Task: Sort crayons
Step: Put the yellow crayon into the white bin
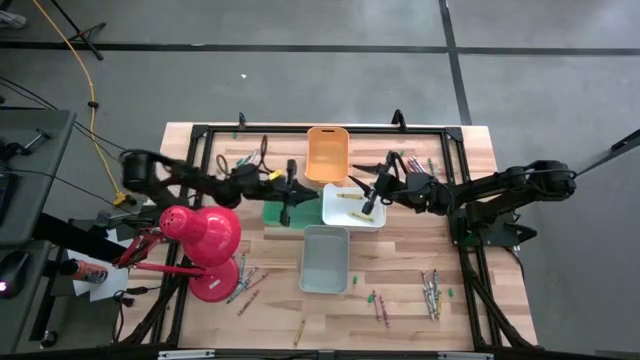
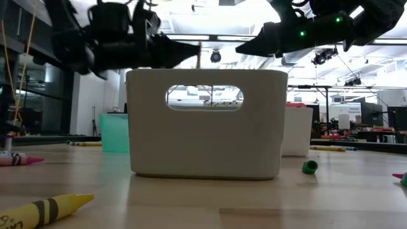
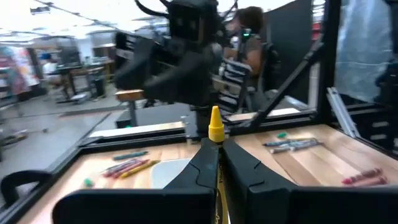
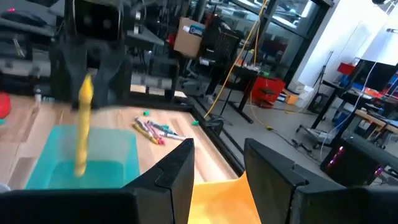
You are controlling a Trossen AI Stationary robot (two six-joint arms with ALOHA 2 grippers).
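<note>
Left gripper pinches yellow crayon over green bin, right gripper open

High view: left gripper (image 1: 287, 208) sits over the green bin (image 1: 274, 212), fingers closed. Right gripper (image 1: 368, 206) hangs over the white bin (image 1: 353, 216), which has a crayon or two inside. Orange bin (image 1: 327, 154) behind them, grey bin (image 1: 325, 259) in front. Loose crayons (image 1: 432, 292) scattered on the wooden table (image 1: 400, 270), more near the red lamp (image 1: 205, 240) and at the back edge.

Low view: grey bin fills the middle; both arms above it, tips pointing at each other, apart. A yellow crayon on the table (image 2: 39, 210) lies in the near foreground; a pink one sits at the far side.

Left wrist view: fingers (image 3: 249, 174) clamp the yellow crayon (image 3: 215, 126), tip sticking up past them. The other arm is just beyond, blurred.

Right wrist view: fingers (image 4: 171, 171) stand apart, nothing between them. Orange bin rim below. The held yellow crayon hangs over the green bin, probably not touching it.
</note>
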